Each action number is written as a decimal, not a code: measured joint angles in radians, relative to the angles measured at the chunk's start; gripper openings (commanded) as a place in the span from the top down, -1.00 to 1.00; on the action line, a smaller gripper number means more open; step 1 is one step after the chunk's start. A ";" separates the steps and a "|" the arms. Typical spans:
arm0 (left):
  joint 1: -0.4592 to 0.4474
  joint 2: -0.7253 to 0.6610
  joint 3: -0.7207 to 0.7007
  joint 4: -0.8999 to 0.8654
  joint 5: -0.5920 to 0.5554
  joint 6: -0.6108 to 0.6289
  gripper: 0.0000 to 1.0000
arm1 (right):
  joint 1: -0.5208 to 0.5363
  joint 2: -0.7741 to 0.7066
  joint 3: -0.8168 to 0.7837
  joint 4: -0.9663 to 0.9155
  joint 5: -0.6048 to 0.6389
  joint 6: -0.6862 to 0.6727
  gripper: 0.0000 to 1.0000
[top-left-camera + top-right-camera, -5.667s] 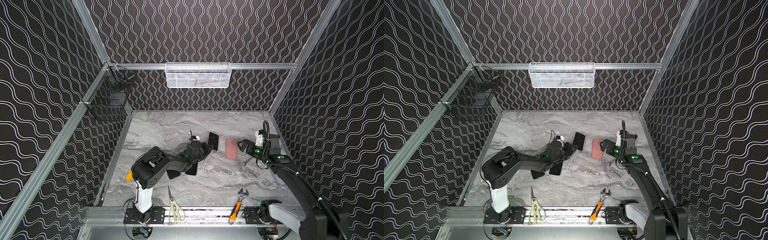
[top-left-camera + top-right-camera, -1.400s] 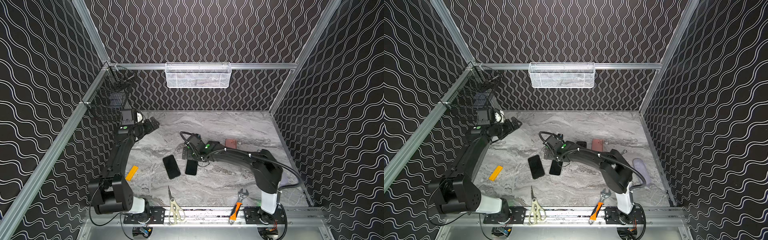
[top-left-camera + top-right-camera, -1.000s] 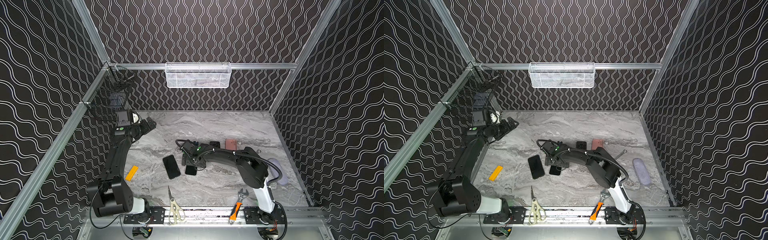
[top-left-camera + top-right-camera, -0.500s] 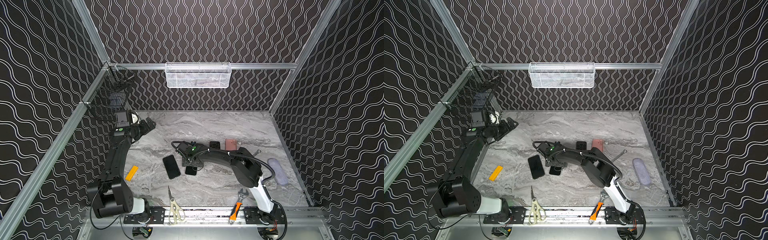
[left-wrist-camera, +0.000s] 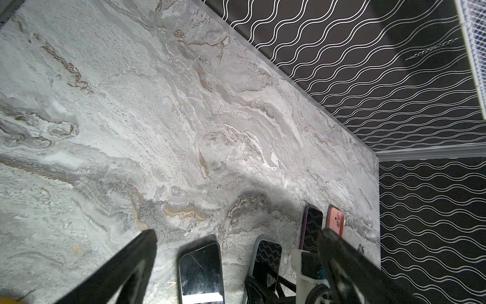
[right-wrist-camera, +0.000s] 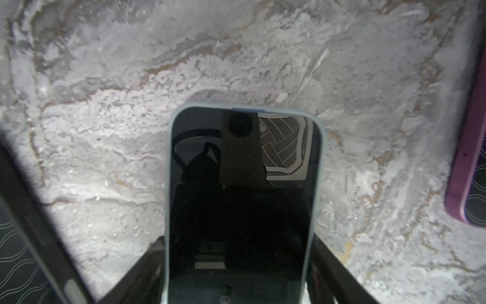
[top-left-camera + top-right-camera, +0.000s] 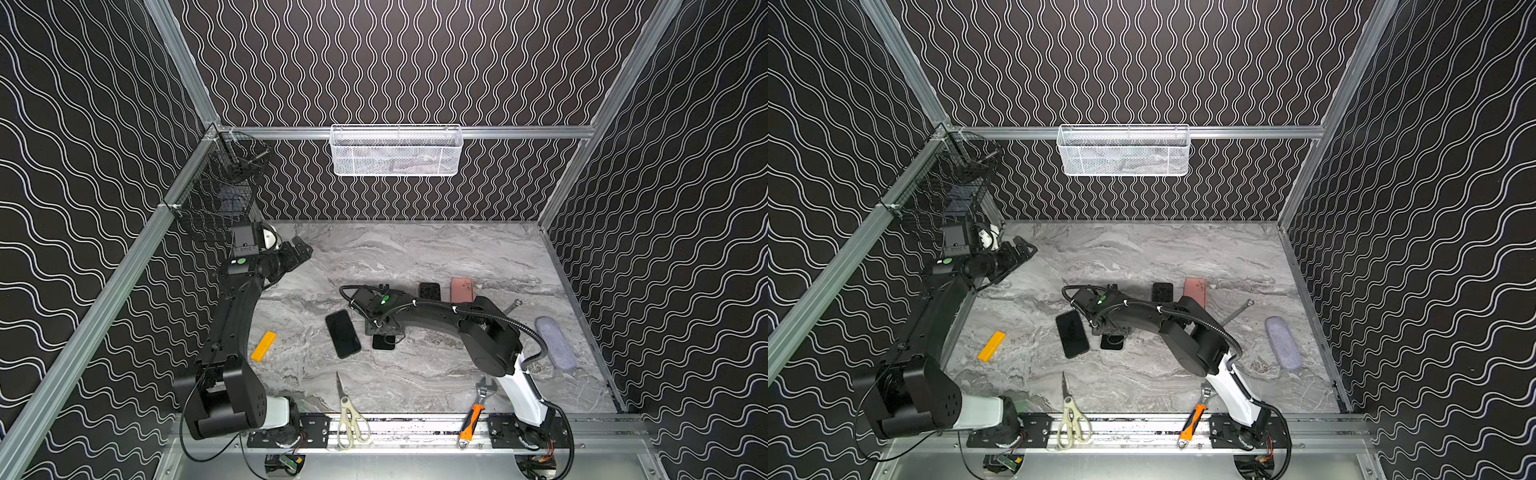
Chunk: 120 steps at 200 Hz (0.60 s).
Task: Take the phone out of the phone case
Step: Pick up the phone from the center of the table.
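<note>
Only my wrist view shows the phone [image 6: 242, 210] in its blue case [image 6: 168, 168] inside my right pincer [image 6: 236, 252]; gripped? I cannot tell. From above, my arm [image 7: 436, 313] covers most of it. Left pincer [image 5: 238, 233]: wide apart.

The desk [image 7: 415, 257] looks like matt, grey-veined marble; the phone [image 6: 242, 197] screen is glossy black glass, rimmed by a smooth pale phone case [image 6: 168, 184].
</note>
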State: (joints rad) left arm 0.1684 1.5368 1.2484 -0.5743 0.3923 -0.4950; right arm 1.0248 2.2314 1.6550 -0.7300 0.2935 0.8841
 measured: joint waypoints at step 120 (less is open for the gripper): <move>-0.125 -0.148 -0.317 0.062 0.125 -0.034 -0.98 | -0.089 -0.127 -0.157 0.113 -0.058 -0.126 -0.04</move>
State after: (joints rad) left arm 0.0433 1.3884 0.9310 -0.5121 0.5175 -0.5289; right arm 0.9356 2.1044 1.4982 -0.6174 0.2352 0.7586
